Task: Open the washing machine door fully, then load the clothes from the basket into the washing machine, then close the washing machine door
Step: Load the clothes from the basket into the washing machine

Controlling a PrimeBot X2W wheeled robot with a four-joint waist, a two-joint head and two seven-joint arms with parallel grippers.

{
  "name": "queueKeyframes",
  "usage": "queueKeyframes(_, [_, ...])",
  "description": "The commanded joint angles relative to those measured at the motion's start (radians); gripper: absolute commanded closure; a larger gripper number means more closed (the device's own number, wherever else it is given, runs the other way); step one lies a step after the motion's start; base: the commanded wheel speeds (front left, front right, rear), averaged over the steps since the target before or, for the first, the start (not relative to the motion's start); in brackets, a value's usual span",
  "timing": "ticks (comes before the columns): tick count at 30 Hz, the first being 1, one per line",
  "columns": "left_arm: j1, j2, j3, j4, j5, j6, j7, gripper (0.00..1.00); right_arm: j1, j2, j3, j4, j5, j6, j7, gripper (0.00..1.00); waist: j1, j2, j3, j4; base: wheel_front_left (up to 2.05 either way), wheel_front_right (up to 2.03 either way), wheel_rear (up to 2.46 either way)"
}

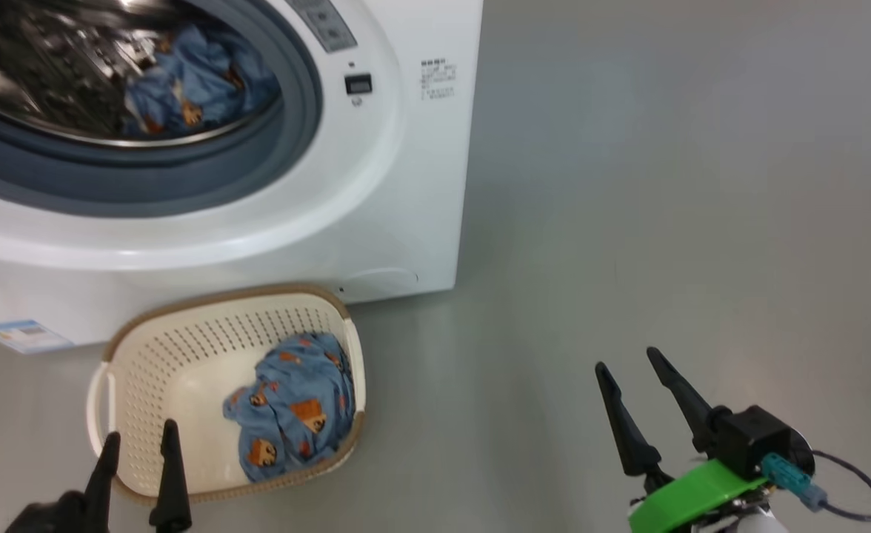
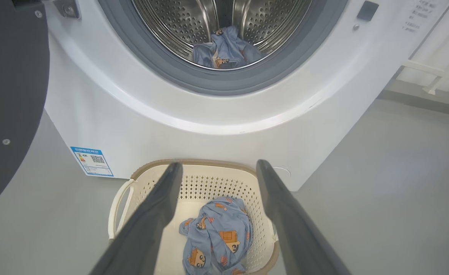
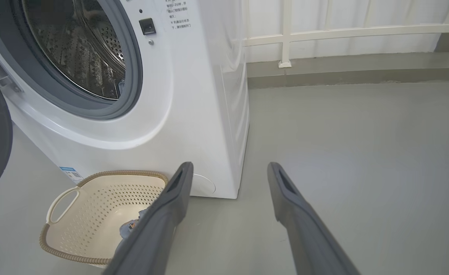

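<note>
A plain grey floor (image 1: 665, 185) runs under it all, and I'll place things from the basket (image 1: 154, 355). The washing machine (image 1: 406, 185) stands just behind it, nearly touching its far rim. The washing machine door (image 2: 14, 95) is swung wide open, off beyond the basket's handle end. One blue piece (image 1: 198, 81) already lies in the drum above the basket. The clothes (image 1: 295, 407) left to load are a blue printed heap against the basket's side farther from that handle. The heap's long axis runs from the machine-side wall toward the near wall. The left gripper (image 1: 142, 431) hovers at the basket's near rim, fingers apart and empty, so I'd judge it the arm to reach in. The right gripper (image 1: 626, 359), also spread and empty, hangs well apart from the basket over floor. The left wrist view frames the heap lengthwise between its fingers, while the right wrist view catches a mere scrap of blue past one finger
</note>
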Motion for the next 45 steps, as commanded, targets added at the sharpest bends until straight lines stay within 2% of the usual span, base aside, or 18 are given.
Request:
queueKeyframes(1, [-0.047, 0.007, 0.040, 0.006, -0.005, -0.009, -0.006, 0.00, -0.042, 0.003, 0.030, -0.024, 0.010, 0.002, -0.005, 0.00, -0.0001, -0.0001, 0.077, -0.025, 0.00, 0.00, 0.00])
queueKeyframes(5, [-0.115, 0.007, 0.058, 0.102, 0.012, -0.029, -0.006, 0.00, -0.068, 0.003, 0.043, -0.033, 0.027, 0.002, -0.005, 0.00, -0.0001, -0.0001, 0.164, -0.049, 0.00, 0.00, 0.00])
queueKeyframes(11, [-0.189, 0.029, 0.054, 0.180, 0.007, -0.036, -0.006, 0.00, -0.097, 0.003, 0.053, -0.047, 0.043, 0.002, -0.005, 0.00, -0.0001, -0.0001, 0.263, -0.070, 0.00, 0.00, 0.00])
queueKeyframes(26, [-0.426, 0.206, -0.074, 0.299, -0.066, -0.037, -0.006, 0.00, -0.188, 0.003, 0.115, -0.109, 0.093, 0.002, -0.005, 0.00, -0.0001, -0.0001, 0.550, -0.133, 0.00, 0.00, 0.00])
queueKeyframes(33, [-0.522, 0.267, -0.125, 0.384, -0.132, -0.037, -0.006, 0.00, -0.219, 0.003, 0.146, -0.123, 0.108, 0.002, -0.005, 0.00, -0.0001, -0.0001, 0.640, -0.150, 0.00, 0.00, 0.00])
queueKeyframes(45, [-0.706, 0.388, -0.305, 0.534, -0.276, -0.037, -0.006, 0.00, -0.244, 0.003, 0.175, -0.127, 0.123, 0.002, -0.005, 0.00, -0.0001, -0.0001, 0.752, -0.163, 0.00, 0.00, 0.00])
